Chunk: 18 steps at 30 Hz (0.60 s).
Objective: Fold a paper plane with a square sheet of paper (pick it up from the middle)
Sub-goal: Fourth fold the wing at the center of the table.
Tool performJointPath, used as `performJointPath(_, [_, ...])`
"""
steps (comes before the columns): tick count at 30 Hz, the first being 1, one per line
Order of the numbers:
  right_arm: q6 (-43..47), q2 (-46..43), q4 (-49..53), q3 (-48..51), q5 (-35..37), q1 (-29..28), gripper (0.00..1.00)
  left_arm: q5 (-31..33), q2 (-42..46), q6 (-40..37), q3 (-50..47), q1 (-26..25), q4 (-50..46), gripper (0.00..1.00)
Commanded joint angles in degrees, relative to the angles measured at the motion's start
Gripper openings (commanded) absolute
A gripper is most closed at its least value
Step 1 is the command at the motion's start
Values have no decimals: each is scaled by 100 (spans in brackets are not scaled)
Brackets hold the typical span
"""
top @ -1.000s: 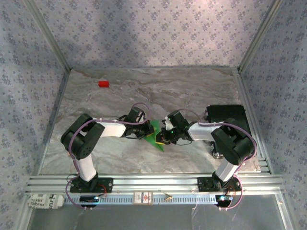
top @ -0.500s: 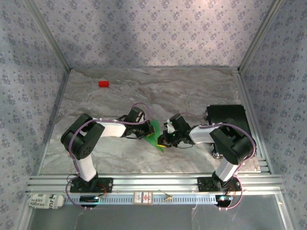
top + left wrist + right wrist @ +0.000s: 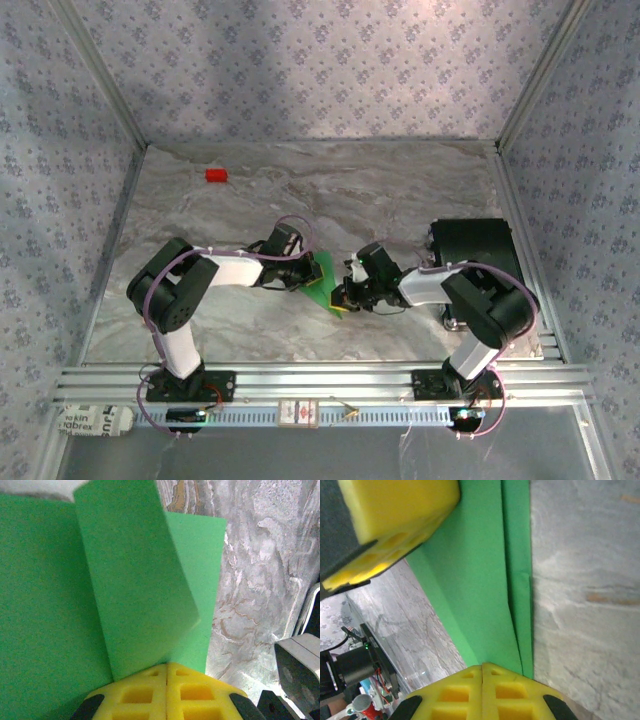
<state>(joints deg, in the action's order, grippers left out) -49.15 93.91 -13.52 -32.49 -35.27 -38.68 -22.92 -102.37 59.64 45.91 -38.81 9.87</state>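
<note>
Left pincer [image 3: 166, 666] and right pincer [image 3: 482, 666] pressing on the green paper [image 3: 140, 590]; red block [image 3: 215, 175] overhead, far back-left.

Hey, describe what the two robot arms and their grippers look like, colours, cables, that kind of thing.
Both the left arm and right arm have white tubular links between bulky black joints, with thin lilac cables looping alongside. Their black bases sit on a silver rail. The left gripper and right gripper carry bright yellow finger pads with square recesses.
</note>
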Motion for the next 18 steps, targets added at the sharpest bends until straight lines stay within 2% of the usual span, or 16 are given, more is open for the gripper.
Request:
performJointPath(1, [148,-113,842,232,130,-65,5,331,-125,3,-155,-22,-703,6])
performJointPath(18, [335,-447,1296,510,263,-123,5,349,-152,-4,-157,18,-793,6])
